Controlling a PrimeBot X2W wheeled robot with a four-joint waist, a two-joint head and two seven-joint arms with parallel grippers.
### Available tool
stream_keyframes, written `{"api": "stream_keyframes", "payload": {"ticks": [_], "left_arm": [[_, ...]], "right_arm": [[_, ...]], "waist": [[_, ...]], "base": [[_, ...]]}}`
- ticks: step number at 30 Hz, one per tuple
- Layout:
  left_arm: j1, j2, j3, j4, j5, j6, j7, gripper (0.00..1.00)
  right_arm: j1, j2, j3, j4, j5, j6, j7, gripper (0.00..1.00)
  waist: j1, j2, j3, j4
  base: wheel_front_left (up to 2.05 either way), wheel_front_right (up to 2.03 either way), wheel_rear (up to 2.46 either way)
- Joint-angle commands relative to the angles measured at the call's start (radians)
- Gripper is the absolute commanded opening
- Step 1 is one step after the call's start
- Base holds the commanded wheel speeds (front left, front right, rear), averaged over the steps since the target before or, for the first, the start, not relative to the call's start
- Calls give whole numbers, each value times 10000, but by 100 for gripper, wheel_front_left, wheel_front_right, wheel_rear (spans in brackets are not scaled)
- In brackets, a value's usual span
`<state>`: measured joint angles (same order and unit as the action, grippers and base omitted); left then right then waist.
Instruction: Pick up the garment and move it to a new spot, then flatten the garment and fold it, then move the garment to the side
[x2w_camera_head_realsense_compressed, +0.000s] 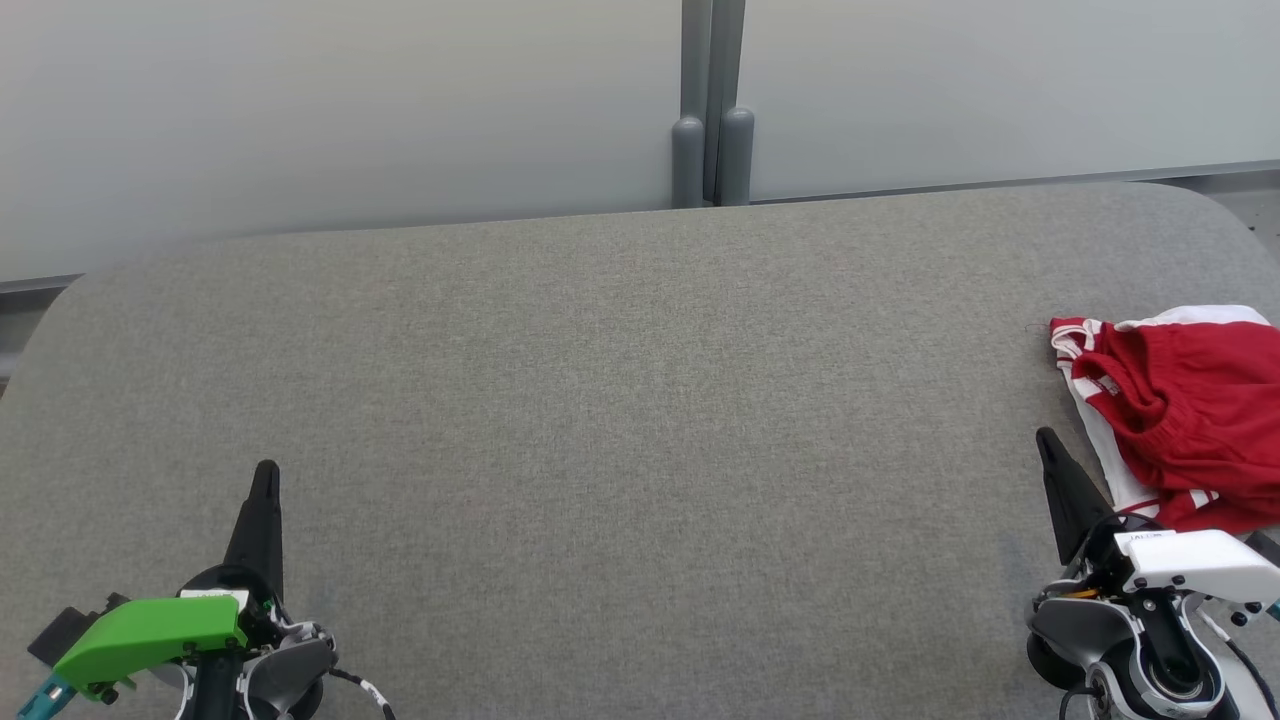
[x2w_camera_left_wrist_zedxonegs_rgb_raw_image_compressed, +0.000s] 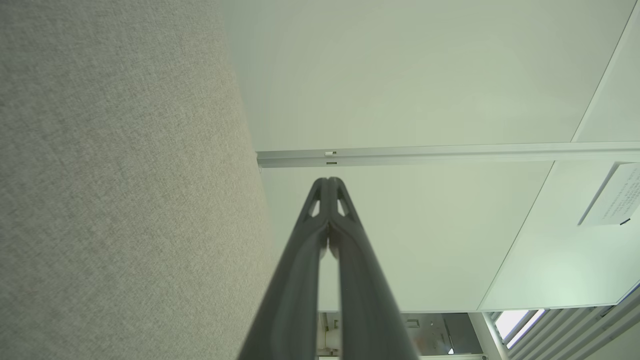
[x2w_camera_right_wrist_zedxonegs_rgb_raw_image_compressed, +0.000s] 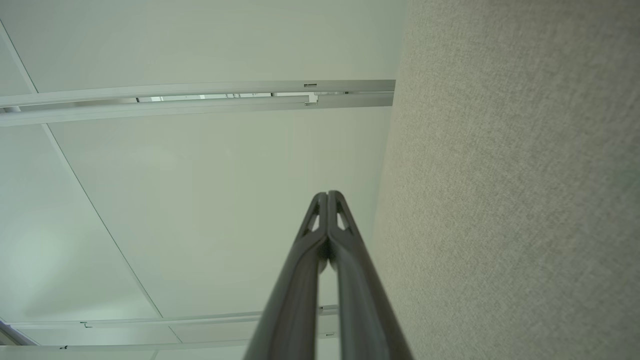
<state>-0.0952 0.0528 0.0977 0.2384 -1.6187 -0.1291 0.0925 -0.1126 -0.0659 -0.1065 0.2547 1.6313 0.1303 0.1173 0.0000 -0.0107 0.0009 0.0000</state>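
- Count: one garment (x2w_camera_head_realsense_compressed: 1190, 420), one table (x2w_camera_head_realsense_compressed: 600, 400), two grippers.
- Behind the table: two pale wall panels (x2w_camera_head_realsense_compressed: 350, 110) and two short grey posts (x2w_camera_head_realsense_compressed: 712, 150) standing side by side at the seam between them.
- The table is covered in grey fabric with rounded far corners.
- The garment is red with white trim and stripes. It lies loosely folded on the table at its right end, about midway between the far and near edges.
- Orientation: the visible part runs far-to-near along the table's right end, and a striped red-and-white corner points toward the table's middle. The head view's right edge cuts the garment off, so I cannot tell its true long axis or what kind of garment it is.
- Left gripper (x2w_camera_head_realsense_compressed: 266, 472): near left of the table under a green cover (x2w_camera_head_realsense_compressed: 150, 630), well apart from the garment. Jaws pressed together, tips meeting, with nothing between them; its wrist view (x2w_camera_left_wrist_zedxonegs_rgb_raw_image_compressed: 328, 181) shows the same.
- Right gripper (x2w_camera_head_realsense_compressed: 1043, 437): near right under a white cover (x2w_camera_head_realsense_compressed: 1200, 560), fingers just beside the garment's near-left white edge. I cannot tell whether they touch it. Jaws fully closed with nothing gripped, as its wrist view (x2w_camera_right_wrist_zedxonegs_rgb_raw_image_compressed: 328, 195) also shows.
- Both wrist views look along the table edge at the wall panels.
- A paper notice (x2w_camera_left_wrist_zedxonegs_rgb_raw_image_compressed: 612, 195) hangs on the wall; its text is too small to read.
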Motion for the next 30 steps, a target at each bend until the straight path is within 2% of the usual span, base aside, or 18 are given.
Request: {"api": "stream_keyframes", "payload": {"ticks": [1,30], "left_arm": [[-155,1,47,6,7,-61,19,0],[-156,-9,57,4,22,-61,33,0]], "right_arm": [[-109,11,-24,22,-71,7,22,0],[-114,33,-65,23,-98,7,67,0]], "waist": [[0,107,0,0],[0,107,0,0]], "base": [[0,0,0],[0,0,0]]}}
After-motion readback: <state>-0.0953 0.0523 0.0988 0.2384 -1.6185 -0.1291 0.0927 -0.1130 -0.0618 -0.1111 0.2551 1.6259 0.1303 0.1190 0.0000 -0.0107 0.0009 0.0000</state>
